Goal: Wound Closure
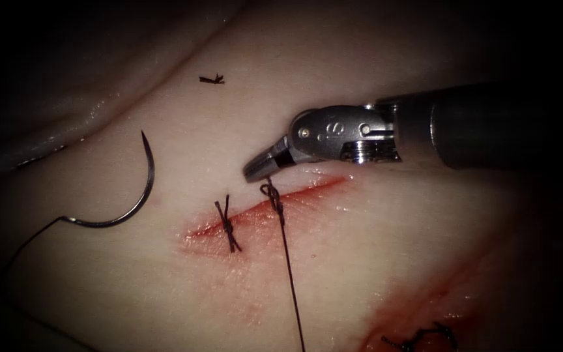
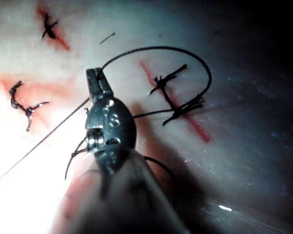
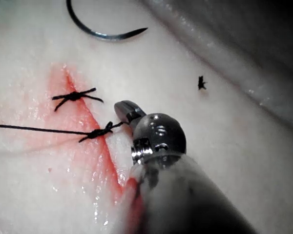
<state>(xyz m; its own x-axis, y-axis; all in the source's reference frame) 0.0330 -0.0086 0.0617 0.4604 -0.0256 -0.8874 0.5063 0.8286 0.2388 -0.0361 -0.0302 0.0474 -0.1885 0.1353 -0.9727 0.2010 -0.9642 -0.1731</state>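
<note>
Two knotted stitches [image 1: 228, 226] cross the cut [image 1: 275, 205] in the tissue [image 1: 164, 280]. By the endoscope view the right tool [image 1: 259, 171] reaches in level from the right, its jaws closed on the short thread end above the second knot [image 1: 270, 190]. Its long thread [image 1: 289, 274] trails toward the camera. Free of the tissue, the needle [image 1: 139, 189] lies left of the cut. The left tool [image 2: 94, 80] appears with jaws together, holding the long thread.

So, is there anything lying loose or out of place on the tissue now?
Yes. The curved needle lies free on the tissue, left of the cut, held by neither tool. A cut end of thread lies above. The right tool holds the thread at a knot.
</note>
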